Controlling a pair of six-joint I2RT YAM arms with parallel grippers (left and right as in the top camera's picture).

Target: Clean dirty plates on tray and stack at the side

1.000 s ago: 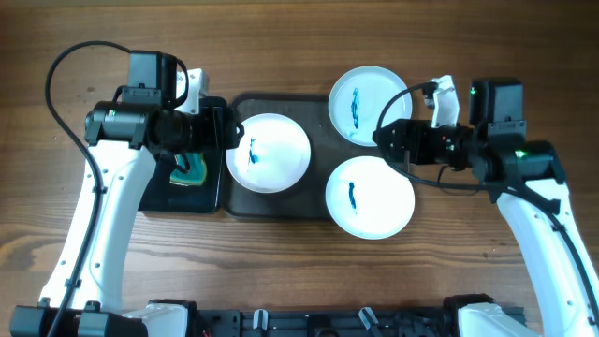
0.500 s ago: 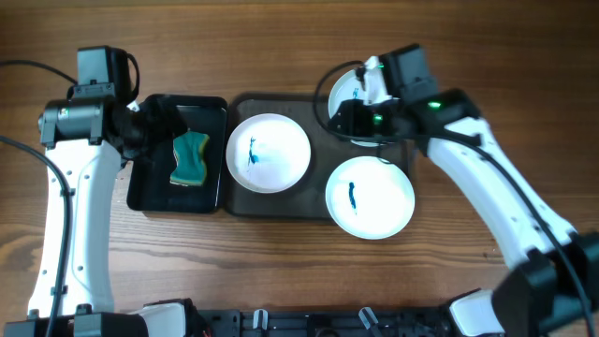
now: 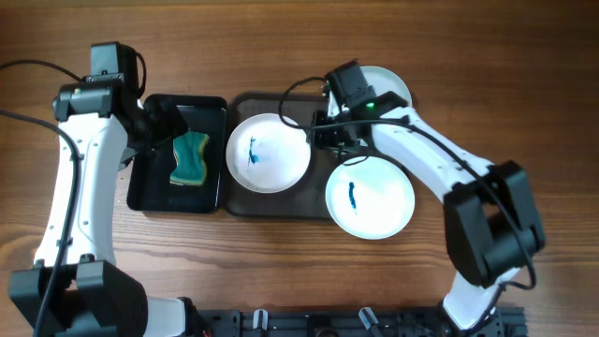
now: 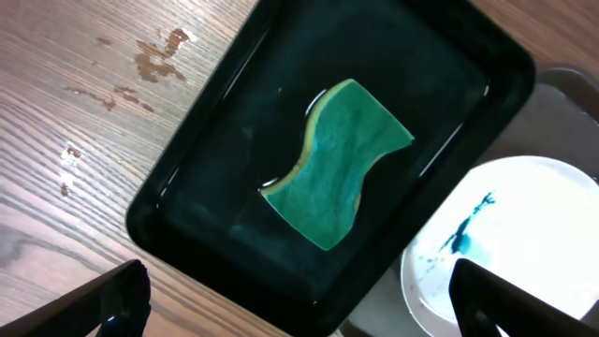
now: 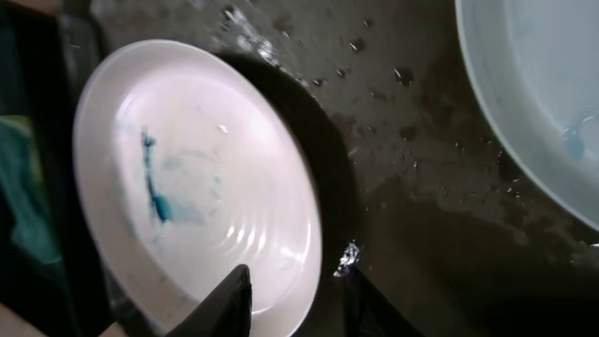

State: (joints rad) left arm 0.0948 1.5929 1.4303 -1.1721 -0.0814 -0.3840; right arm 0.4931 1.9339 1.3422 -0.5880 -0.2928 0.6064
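Note:
Three white plates each carry a blue smear. The left plate (image 3: 268, 153) and the near right plate (image 3: 370, 197) lie on the dark tray (image 3: 318, 105). The far right plate (image 3: 391, 84) is partly hidden by my right arm. My right gripper (image 3: 316, 134) is at the left plate's right rim. In the right wrist view its jaws straddle the rim of that plate (image 5: 197, 178): one finger over the inside, one over the wet tray (image 5: 421, 215), a narrow gap still showing. My left gripper (image 4: 299, 309) hangs wide open over the black tray's edge, holding nothing.
A green sponge (image 3: 190, 159) lies in the smaller black tray (image 3: 150, 192) left of the big tray, and the left wrist view shows the same sponge (image 4: 337, 164). A second plate's edge (image 5: 543, 103) shows at the upper right of the right wrist view. Bare wood surrounds both trays.
My right arm swung left from the far right plate to the left plate's rim, its jaws narrowing. My left arm drew back off the left plate to the black tray.

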